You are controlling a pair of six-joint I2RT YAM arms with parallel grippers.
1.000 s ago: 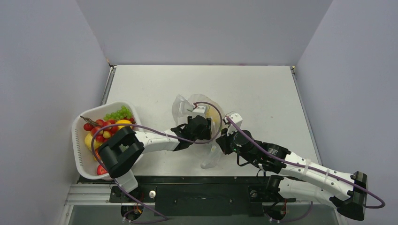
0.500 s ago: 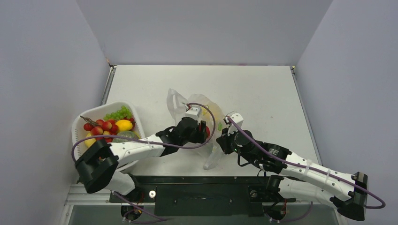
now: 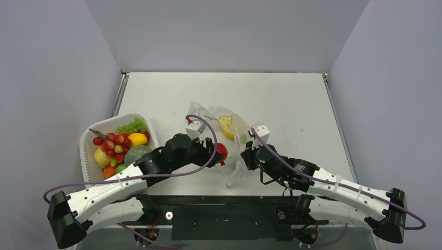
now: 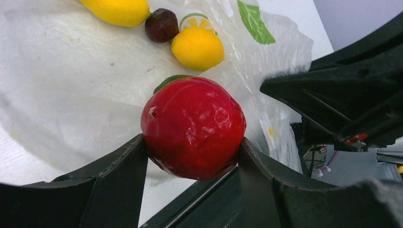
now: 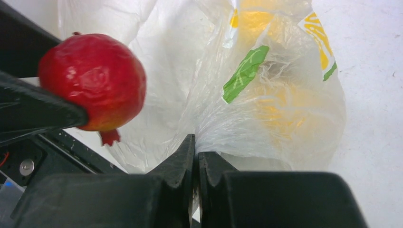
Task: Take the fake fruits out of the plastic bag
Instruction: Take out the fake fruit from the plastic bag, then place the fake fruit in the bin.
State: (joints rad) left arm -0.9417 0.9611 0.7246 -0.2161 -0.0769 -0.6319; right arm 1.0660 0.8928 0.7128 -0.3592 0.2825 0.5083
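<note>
Left gripper [image 4: 190,147] withdrawn holding red fruit [image 4: 192,126], beside plastic bag [image 5: 266,109] edge

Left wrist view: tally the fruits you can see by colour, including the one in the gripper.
Red: 1, the red fruit clamped in the left gripper
Yellow: 2, a long yellow fruit and a round yellow fruit
Dark brown: 1, the dark brown fruit
Total: 4

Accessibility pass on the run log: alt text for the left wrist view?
The left end effector is shut on a glossy red fruit, clamped between its two black fingers. Behind it lies the clear plastic bag, with two yellow fruits and a small dark one in it.
</note>
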